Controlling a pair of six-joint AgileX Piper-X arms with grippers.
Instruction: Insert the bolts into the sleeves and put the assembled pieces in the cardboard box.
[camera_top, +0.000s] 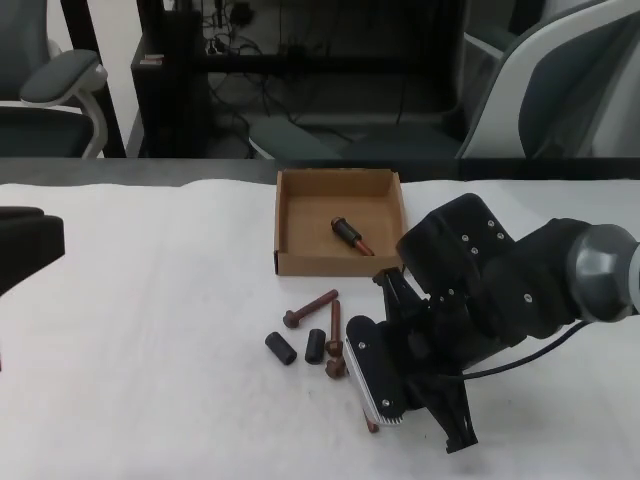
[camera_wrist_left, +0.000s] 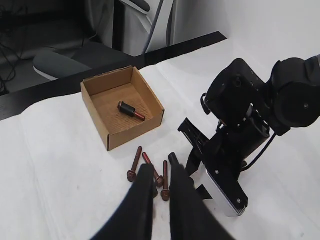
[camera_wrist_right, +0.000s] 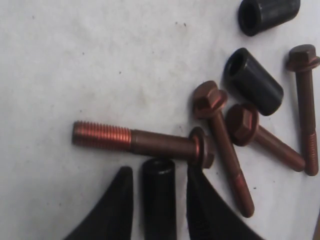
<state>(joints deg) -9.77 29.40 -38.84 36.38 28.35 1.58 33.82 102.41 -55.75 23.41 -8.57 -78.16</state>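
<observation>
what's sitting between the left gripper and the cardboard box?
Loose bolts on the cloth lie between left gripper and cardboard box, per left wrist view.

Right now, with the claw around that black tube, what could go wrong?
1. The right gripper straddles a sleeve, and a bolt lies right across the sleeve's end. Closing or lifting might knock that bolt away.
2. The sleeve is round, so it may roll or slip from the fingers.
3. The other bolts lie crowded close by and could get bumped.
</observation>
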